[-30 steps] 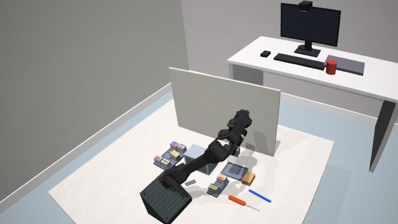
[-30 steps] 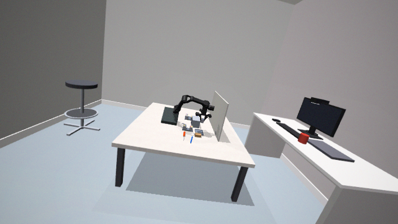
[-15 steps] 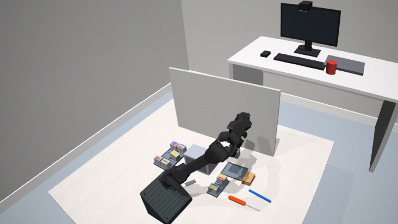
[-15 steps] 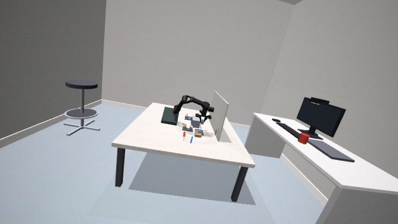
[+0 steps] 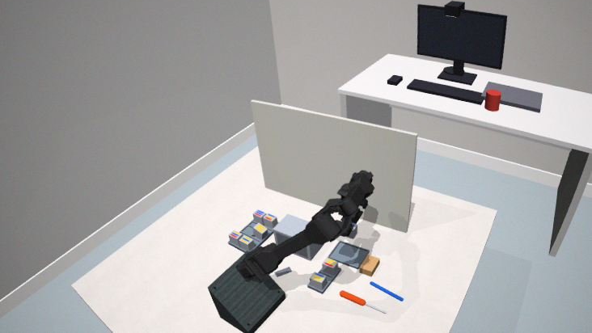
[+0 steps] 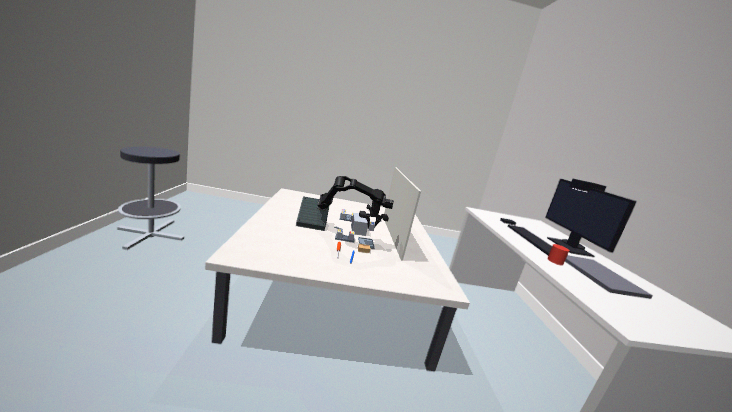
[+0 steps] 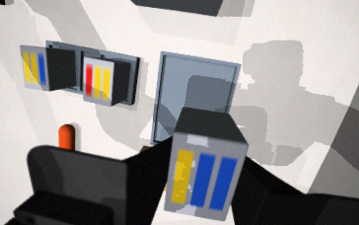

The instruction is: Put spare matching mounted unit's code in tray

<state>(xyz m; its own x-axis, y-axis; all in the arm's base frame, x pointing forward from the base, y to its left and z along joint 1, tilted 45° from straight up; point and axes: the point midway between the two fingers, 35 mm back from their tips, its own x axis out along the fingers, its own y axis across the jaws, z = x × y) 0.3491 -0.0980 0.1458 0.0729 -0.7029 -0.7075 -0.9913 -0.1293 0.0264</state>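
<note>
My gripper (image 5: 353, 227) (image 7: 200, 147) is shut on a grey spare with one yellow and two blue stripes, held above the table between the upright panel and the tray. The flat blue-grey tray (image 5: 342, 247) (image 6: 366, 241) (image 7: 175, 74) holds nothing; shadow falls on it. Beside it a small rack (image 7: 129, 94) carries a spare striped red, yellow, yellow (image 7: 99, 81) (image 5: 330, 263) and a spare striped yellow, yellow, blue (image 7: 35, 68) (image 5: 318, 280). Another rack (image 5: 249, 227) carries several striped spares. I cannot make out the mounted unit or its printed back.
A grey box (image 5: 289, 223) (image 6: 360, 224) stands between the far rack and the tray, under the arm. The upright panel (image 5: 336, 154) (image 6: 404, 213) stands behind. An orange block (image 5: 370, 265) touches or nearly touches the tray. A screwdriver (image 5: 353, 297) and blue pen (image 5: 386, 291) lie in front.
</note>
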